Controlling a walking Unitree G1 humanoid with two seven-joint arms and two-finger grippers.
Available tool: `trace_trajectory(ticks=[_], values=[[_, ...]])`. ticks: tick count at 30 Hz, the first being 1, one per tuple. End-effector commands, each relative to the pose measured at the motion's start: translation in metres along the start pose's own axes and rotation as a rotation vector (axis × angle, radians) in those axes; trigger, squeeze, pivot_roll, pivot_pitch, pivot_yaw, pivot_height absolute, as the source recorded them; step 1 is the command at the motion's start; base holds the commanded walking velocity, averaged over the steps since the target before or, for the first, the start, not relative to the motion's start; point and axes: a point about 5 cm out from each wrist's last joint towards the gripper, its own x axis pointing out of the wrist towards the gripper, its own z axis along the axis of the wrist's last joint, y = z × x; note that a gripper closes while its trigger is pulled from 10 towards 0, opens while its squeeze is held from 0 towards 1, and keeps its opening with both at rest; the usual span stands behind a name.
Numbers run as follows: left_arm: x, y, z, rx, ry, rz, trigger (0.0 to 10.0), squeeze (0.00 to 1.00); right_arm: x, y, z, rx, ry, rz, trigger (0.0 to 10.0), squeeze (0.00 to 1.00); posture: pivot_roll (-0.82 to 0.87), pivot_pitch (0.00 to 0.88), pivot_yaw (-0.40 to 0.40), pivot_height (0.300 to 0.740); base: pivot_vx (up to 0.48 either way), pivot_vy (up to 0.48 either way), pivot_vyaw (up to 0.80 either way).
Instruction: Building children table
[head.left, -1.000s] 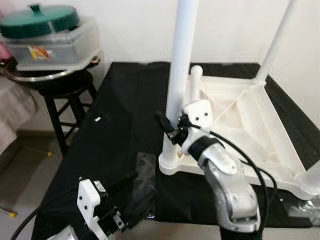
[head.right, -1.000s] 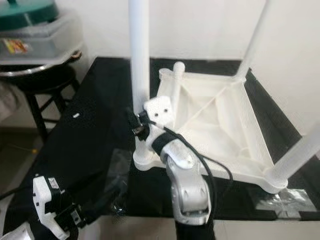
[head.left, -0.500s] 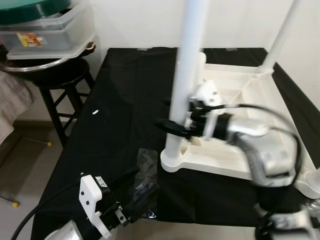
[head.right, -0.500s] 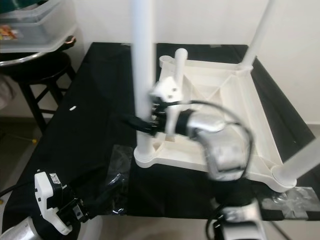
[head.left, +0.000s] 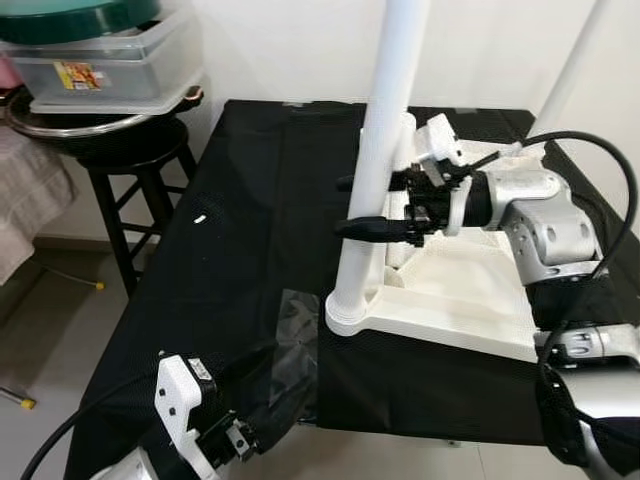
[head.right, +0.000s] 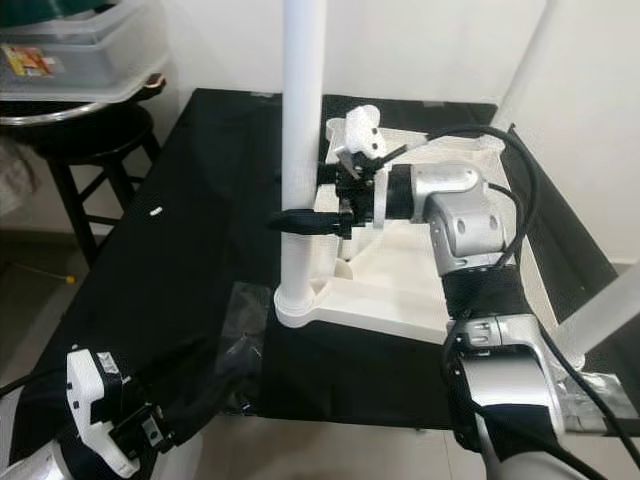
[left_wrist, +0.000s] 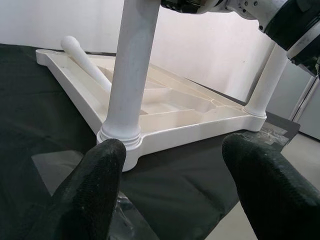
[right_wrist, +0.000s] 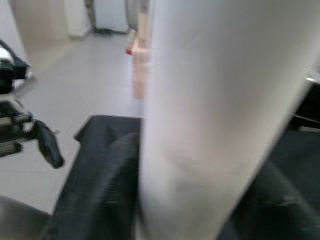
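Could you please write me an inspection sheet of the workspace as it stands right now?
Surface: black cloth covers the table.
Job's things: white tabletop lies upside down; near leg stands upright in its corner socket; a loose leg lies inside the frame.
Clutter: clear tape stuck down at the cloth's front edge.
Grippers: right gripper straddles the near leg, fingers either side; left gripper open, low at the front edge, holding nothing.
Cables: black cable loops over the right arm.
Surroundings: black stool carrying a plastic container; white wall behind.
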Motion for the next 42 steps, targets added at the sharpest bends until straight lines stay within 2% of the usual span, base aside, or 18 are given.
trace_trajectory(ticks=[1,7,8,10,13,14,15,16,18,27,28,29,30,32,33,39,40,42], values=[[0.000,-0.003,0.000,0.011,0.010,-0.016,10.0,0.00,-0.003,0.000,0.003,-0.004,-0.022,0.034,0.0,0.00,0.13,0.121,-0.040,0.740,0.000,0.000,0.00],[0.002,-0.005,0.000,0.008,0.007,-0.016,10.0,0.00,-0.011,0.007,-0.014,0.000,0.003,-0.010,0.0,0.00,0.12,0.120,-0.054,0.740,0.000,0.000,0.00],[0.002,-0.005,-0.001,0.007,0.005,-0.015,10.0,0.00,-0.009,0.012,-0.021,0.022,0.018,-0.067,10.0,0.00,0.12,0.120,-0.054,0.740,0.000,0.000,0.00],[0.002,-0.005,0.000,0.007,0.004,-0.015,10.0,0.00,-0.007,0.016,-0.025,0.038,0.029,-0.104,10.0,0.00,0.12,0.120,-0.064,0.740,0.000,0.000,0.00],[0.001,-0.003,0.000,0.005,0.000,-0.010,10.0,0.00,0.034,0.045,-0.065,0.207,0.125,-0.479,10.0,0.00,0.10,0.122,-0.042,0.740,0.000,0.000,0.00],[0.001,-0.003,0.000,0.005,0.000,-0.010,10.0,0.00,0.034,0.045,-0.065,0.207,0.125,-0.479,10.0,0.00,0.10,0.122,-0.042,0.740,0.000,0.000,0.00],[0.001,-0.002,0.000,0.004,0.003,-0.013,10.0,0.00,0.038,0.053,-0.077,0.213,0.167,-0.824,10.0,0.00,0.09,0.121,-0.030,0.740,0.000,0.000,0.00],[0.001,-0.002,0.000,0.004,0.003,-0.013,10.0,0.00,0.038,0.053,-0.077,0.213,0.167,-0.824,10.0,0.00,0.09,0.121,-0.030,0.740,0.000,0.000,0.00],[0.002,0.000,-0.001,0.008,0.007,-0.021,10.0,0.00,0.054,0.081,-0.080,0.179,0.165,-1.040,10.0,0.00,0.09,0.112,-0.020,0.740,0.000,0.000,0.00],[0.003,0.002,-0.001,0.019,0.008,-0.020,10.0,0.00,0.074,0.074,-0.067,0.215,0.064,-1.008,10.0,0.00,0.10,0.111,-0.028,0.740,0.000,0.000,0.00],[0.003,0.002,0.000,0.019,0.008,-0.020,10.0,0.00,0.075,0.072,-0.060,0.198,0.039,-0.936,10.0,0.78,0.10,0.114,-0.026,0.740,0.000,0.000,0.00],[0.003,0.002,0.000,0.019,0.008,-0.020,10.0,0.00,0.075,0.072,-0.060,0.198,0.039,-0.936,10.0,0.78,0.10,0.114,-0.026,0.740,0.000,0.000,0.00],[0.003,0.002,0.000,0.018,0.007,-0.020,10.0,0.00,0.077,0.073,-0.054,0.187,0.027,-0.887,10.0,1.00,0.10,0.114,-0.026,0.740,0.000,0.000,0.00],[0.003,0.001,0.000,0.017,0.007,-0.020,10.0,0.00,0.075,0.069,-0.047,0.184,0.005,-0.835,10.0,1.00,0.10,0.116,-0.025,0.740,0.000,0.000,0.00],[0.003,0.001,0.000,0.016,0.007,-0.020,10.0,0.00,0.069,0.058,-0.039,0.159,-0.024,-0.787,10.0,0.00,0.10,0.117,-0.025,0.740,0.000,0.000,0.00],[0.003,0.000,0.000,0.013,0.004,-0.020,10.0,0.00,0.053,0.039,-0.017,0.087,-0.087,-0.628,10.0,0.00,0.10,0.123,-0.033,0.740,0.000,0.000,0.00],[0.003,-0.001,0.000,0.012,0.002,-0.019,10.0,0.00,0.043,0.033,-0.011,0.040,-0.064,-0.407,10.0,0.00,0.11,0.125,-0.039,0.740,0.000,0.000,0.00],[0.003,-0.001,0.000,0.012,0.002,-0.019,10.0,0.00,0.038,0.030,-0.011,0.007,-0.034,-0.327,10.0,0.00,0.11,0.125,-0.039,0.740,0.000,0.000,0.00]])
